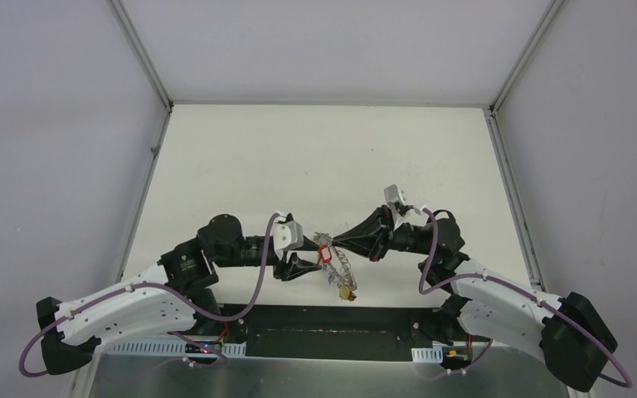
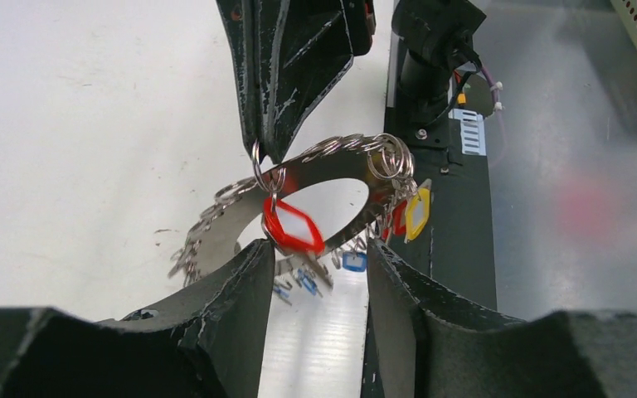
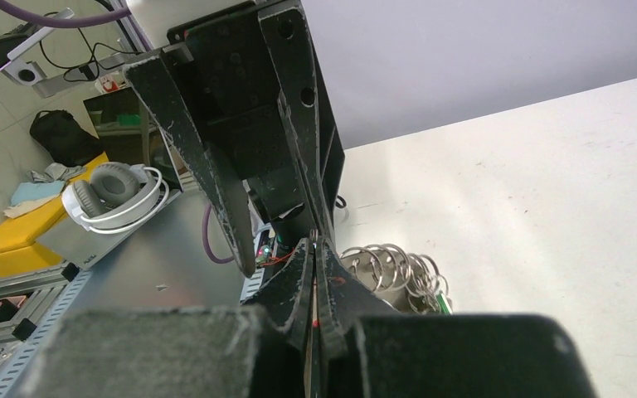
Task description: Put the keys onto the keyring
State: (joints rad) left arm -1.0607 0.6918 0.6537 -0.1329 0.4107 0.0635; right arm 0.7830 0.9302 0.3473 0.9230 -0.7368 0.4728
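You have a white table (image 1: 323, 157) stretching toward twelve o'clock, with grey walls (image 1: 50, 124) at nine and three. In the right wrist view, at nine o'clock, headphones (image 3: 116, 192) rest on a grey case (image 3: 104, 245). A yellow box (image 3: 12, 236) sits at eight and a black bag (image 3: 65, 137) at ten.

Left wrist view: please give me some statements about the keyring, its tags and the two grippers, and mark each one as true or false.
1. The right gripper is shut on a small wire ring at the edge of the keyring. True.
2. The left gripper has its fingers pressed together. False: they stand apart, with the keyring over the gap.
3. A red tag hangs just below the right gripper's tip. True.
4. The yellow tag hangs on the keyring's left side. False: in this view it hangs on the right side.
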